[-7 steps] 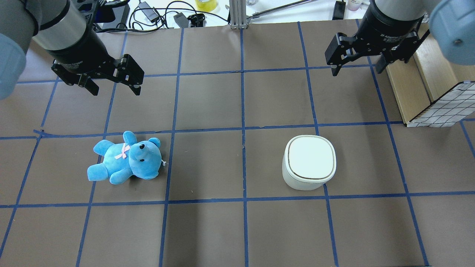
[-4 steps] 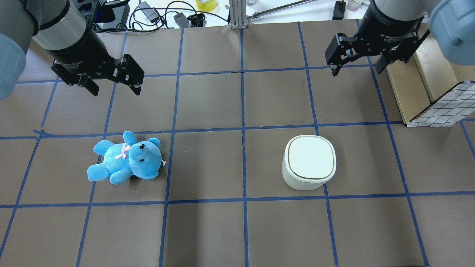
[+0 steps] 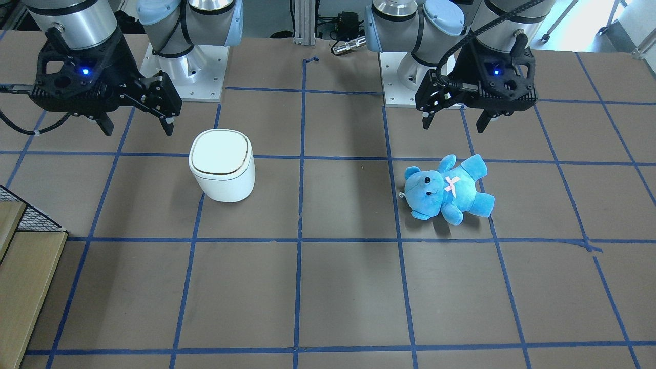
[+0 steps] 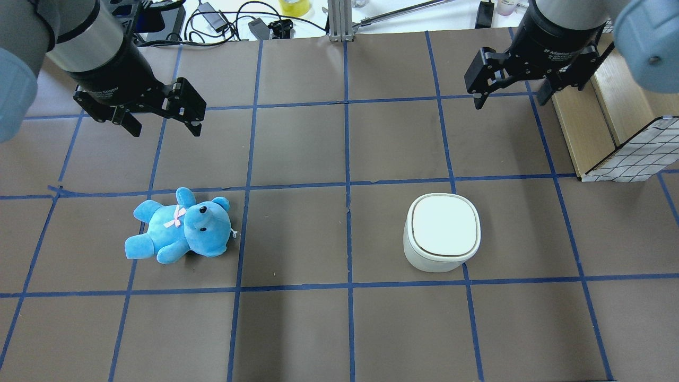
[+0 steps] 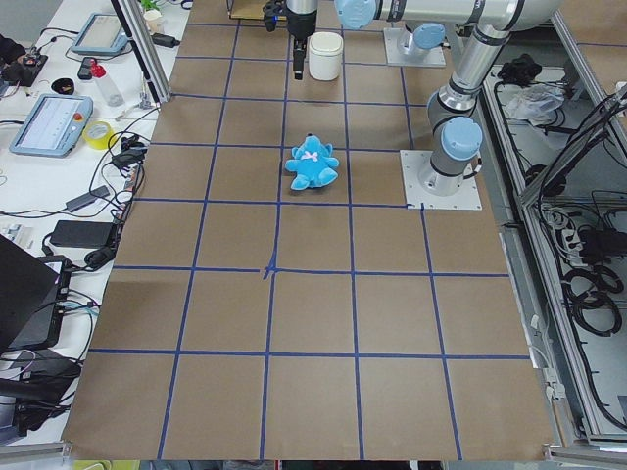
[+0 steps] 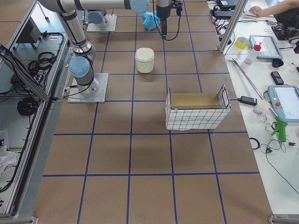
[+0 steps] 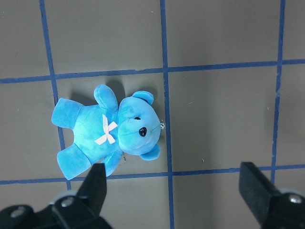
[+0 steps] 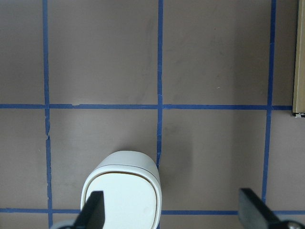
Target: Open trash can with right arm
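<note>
The white trash can (image 4: 443, 231) stands upright on the brown table with its gold-rimmed lid shut; it also shows in the front view (image 3: 221, 164) and low in the right wrist view (image 8: 124, 195). My right gripper (image 4: 509, 101) is open and empty. It hangs above the table, beyond the can and a little to its right, not touching it. In the front view the right gripper (image 3: 138, 130) is just left of the can. My left gripper (image 4: 165, 130) is open and empty, above the table beyond the blue teddy bear (image 4: 180, 228).
A wooden box with a wire-mesh side (image 4: 610, 122) stands at the table's right edge, close beside my right gripper. Cables and small devices (image 4: 223, 21) lie beyond the far edge. Blue tape lines mark a grid on the table.
My right gripper has not moved. The can, the bear and the left arm have not moved.
</note>
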Action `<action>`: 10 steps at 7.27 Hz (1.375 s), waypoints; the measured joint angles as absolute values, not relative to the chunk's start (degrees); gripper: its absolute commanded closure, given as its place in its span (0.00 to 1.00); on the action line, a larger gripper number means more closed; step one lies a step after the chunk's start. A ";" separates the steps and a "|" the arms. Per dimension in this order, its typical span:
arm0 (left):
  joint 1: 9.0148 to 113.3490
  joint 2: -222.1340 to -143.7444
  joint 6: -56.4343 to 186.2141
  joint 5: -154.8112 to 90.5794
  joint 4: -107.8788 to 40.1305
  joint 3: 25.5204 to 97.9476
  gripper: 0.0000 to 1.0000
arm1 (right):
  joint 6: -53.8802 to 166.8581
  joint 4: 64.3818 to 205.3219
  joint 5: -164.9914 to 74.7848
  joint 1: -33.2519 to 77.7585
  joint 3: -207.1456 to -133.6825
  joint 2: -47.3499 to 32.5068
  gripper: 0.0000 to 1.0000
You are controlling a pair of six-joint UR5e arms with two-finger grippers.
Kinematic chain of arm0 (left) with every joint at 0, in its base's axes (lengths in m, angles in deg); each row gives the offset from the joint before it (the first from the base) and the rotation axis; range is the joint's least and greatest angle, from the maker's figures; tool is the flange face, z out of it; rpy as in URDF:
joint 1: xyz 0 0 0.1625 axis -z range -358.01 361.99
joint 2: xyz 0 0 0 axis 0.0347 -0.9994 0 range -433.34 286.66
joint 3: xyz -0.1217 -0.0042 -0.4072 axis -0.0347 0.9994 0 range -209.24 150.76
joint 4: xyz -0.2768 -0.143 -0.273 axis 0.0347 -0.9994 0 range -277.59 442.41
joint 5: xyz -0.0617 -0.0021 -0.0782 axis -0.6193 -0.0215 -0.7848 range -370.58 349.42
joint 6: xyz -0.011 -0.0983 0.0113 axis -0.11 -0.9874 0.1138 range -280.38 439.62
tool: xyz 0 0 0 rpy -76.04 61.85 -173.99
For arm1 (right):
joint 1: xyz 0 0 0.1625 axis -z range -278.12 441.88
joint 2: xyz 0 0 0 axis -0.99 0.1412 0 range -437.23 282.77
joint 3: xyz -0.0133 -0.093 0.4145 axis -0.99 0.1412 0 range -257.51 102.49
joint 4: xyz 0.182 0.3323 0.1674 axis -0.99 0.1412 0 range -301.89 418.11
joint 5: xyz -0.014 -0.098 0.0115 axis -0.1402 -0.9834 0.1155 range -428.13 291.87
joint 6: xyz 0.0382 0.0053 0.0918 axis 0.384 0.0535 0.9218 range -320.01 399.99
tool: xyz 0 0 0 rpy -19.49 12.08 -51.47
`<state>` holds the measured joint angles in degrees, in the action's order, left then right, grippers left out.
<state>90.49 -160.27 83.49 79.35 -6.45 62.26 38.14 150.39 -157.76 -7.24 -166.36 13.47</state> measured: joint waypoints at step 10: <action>90.49 -160.27 83.49 79.33 -6.45 62.22 0.00 | 48.07 148.22 -157.46 -12.51 -167.28 13.41 1.00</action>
